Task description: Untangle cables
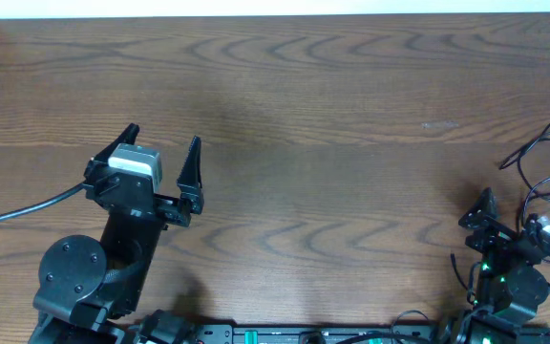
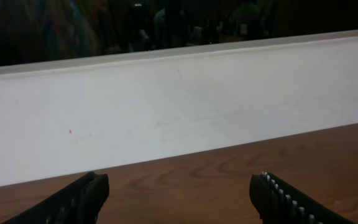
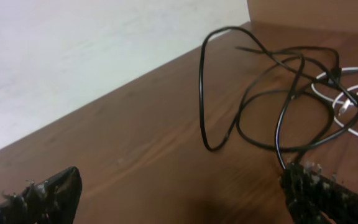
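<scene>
Brown wood-grain table (image 1: 332,115) fills the overhead view, w/ a white strip (image 1: 275,8) along the top edge. L gripper (image 1: 164,136) stands at left-middle of that frame above bare wood, jaws spread wide, nothing btw them. In the left wrist view its two dark fingers (image 2: 73,199) show in the lower corners, w/ only wood and a white board (image 2: 179,106) ahead. The cables (image 1: 542,153) lie at the far right edge of the overhead frame, partly cut by the border and well apart from the L gripper. R gripper (image 3: 180,177) sits in the lower right of the overhead view, just below the cables, jaws also fully wide, holding nothing. In the right wrist view the black ones make loose, crossing loops on the wood in the upper right of the frame, and a white cable (image 3: 353,93) curls at the right edge, crossed by black strands. One black strand comes down very close to one of the R gripper's fingers (image 3: 316,193) at lower right; if it touches, cannot tell.
</scene>
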